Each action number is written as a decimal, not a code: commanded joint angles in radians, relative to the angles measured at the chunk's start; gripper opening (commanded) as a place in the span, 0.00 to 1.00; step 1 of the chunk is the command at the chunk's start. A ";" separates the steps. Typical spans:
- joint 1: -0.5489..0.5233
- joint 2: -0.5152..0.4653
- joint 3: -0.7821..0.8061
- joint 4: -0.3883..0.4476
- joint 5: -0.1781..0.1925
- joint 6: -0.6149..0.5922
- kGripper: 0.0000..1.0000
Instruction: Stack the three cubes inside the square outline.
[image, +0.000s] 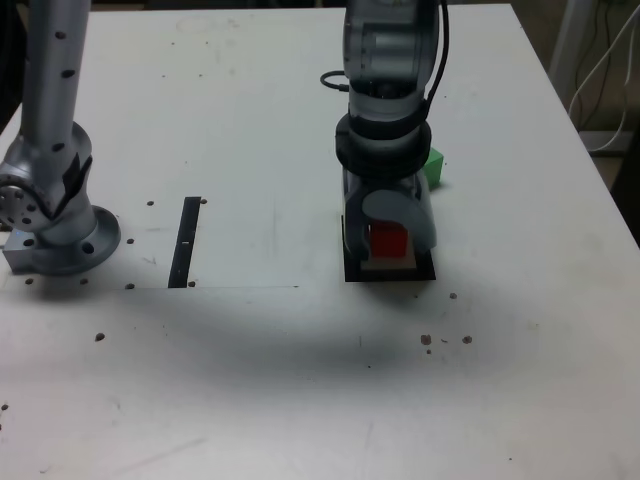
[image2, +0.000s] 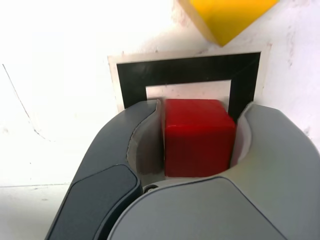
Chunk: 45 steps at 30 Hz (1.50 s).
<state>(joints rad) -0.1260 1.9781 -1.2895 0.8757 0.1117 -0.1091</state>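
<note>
From the exterior view, my gripper (image: 388, 245) stood over the square outline (image: 390, 272) with the red cube (image: 388, 241) inside; the green cube (image: 433, 167) sat behind. In the wrist view, my jaws sat slightly apart around the red cube (image2: 199, 137), a gap on one side; the yellow cube (image2: 227, 17) lay beyond the outline (image2: 187, 71).

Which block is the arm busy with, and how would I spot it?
Find the grey robot arm reaching down onto the white table. Under its tip lies a black square frame with a white centre. The red block sits there between the gripper fingers; the yellow block and green block lie outside it.
</note>
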 joint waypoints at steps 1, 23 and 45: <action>0.002 -0.006 -0.006 0.002 0.008 0.002 0.87; -0.004 -0.172 -0.162 0.405 0.087 0.440 0.99; 0.156 -0.069 -0.133 0.349 0.174 0.868 0.96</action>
<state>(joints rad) 0.0301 1.8991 -1.4234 1.2357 0.2838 0.7579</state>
